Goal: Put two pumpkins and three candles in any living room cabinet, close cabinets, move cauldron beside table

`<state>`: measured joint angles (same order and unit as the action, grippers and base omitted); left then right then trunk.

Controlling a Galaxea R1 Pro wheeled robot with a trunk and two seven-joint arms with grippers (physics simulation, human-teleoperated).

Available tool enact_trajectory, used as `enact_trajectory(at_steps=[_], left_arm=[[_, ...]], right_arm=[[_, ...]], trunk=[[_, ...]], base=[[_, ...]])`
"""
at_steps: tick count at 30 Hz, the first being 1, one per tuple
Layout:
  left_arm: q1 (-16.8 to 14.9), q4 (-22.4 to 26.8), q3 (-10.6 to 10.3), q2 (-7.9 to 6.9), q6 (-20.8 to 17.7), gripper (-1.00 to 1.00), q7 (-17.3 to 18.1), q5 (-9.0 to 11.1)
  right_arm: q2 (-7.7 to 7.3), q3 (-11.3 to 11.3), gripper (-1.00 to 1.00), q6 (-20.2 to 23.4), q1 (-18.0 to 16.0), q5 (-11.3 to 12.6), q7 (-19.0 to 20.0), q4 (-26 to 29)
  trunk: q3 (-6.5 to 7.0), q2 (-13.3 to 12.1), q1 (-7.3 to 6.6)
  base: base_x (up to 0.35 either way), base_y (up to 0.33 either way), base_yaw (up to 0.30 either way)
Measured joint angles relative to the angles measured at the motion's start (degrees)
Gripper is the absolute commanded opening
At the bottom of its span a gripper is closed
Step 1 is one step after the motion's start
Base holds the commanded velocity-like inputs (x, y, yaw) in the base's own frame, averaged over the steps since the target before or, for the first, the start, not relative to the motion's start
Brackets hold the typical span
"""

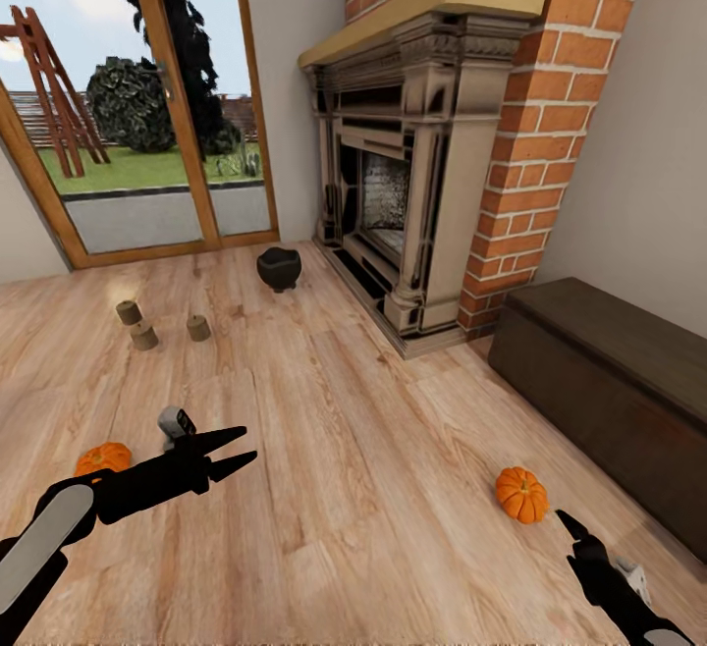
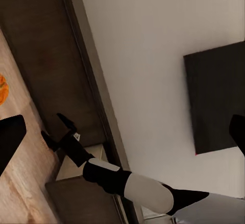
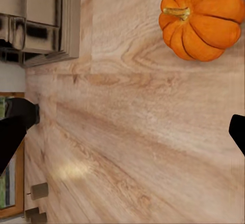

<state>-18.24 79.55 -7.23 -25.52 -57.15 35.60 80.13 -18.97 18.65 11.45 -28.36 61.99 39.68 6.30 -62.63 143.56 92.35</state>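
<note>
A living room: brick fireplace (image 1: 412,185), wood floor (image 1: 344,450), patio door (image 1: 147,106).

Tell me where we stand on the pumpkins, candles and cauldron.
Nothing looks stowed yet. Both pumpkins and all three candles sit on the floor; the cauldron stands by the fireplace. The cabinet has a drawer open. The right gripper, open and empty, is near one pumpkin; the left gripper is open too.

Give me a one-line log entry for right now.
left gripper open, empty | right gripper open, near pumpkin on floor | second pumpkin on floor | candles on floor | cabinet drawer open
</note>
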Motion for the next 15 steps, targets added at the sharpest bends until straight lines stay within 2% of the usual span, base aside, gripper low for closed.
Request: enact_trajectory(at_steps=[2,6,15], left_arm=[[0.0,0.0,-0.1,-0.06,0.0,1.0,0.0,0.0],[0.0,0.1,-0.1,-0.06,0.0,1.0,0.0,0.0],[0.0,0.1,-0.1,-0.06,0.0,1.0,0.0,0.0]], right_arm=[[-0.46,0.0,1.0,0.7,0.0,0.2,2.0,-0.2],[-1.62,-0.1,1.0,4.9,0.0,0.3,8.6,-0.5],[-2.78,-0.2,1.0,6.4,0.0,0.5,10.7,-1.6]], trunk=[[-0.44,0.0,0.05],[-1.33,0.1,0.15],[-3.33,0.2,0.39]], base=[[0.0,0.0,0.0],[0.0,0.0,0.0],[0.0,0.0,0.0]])
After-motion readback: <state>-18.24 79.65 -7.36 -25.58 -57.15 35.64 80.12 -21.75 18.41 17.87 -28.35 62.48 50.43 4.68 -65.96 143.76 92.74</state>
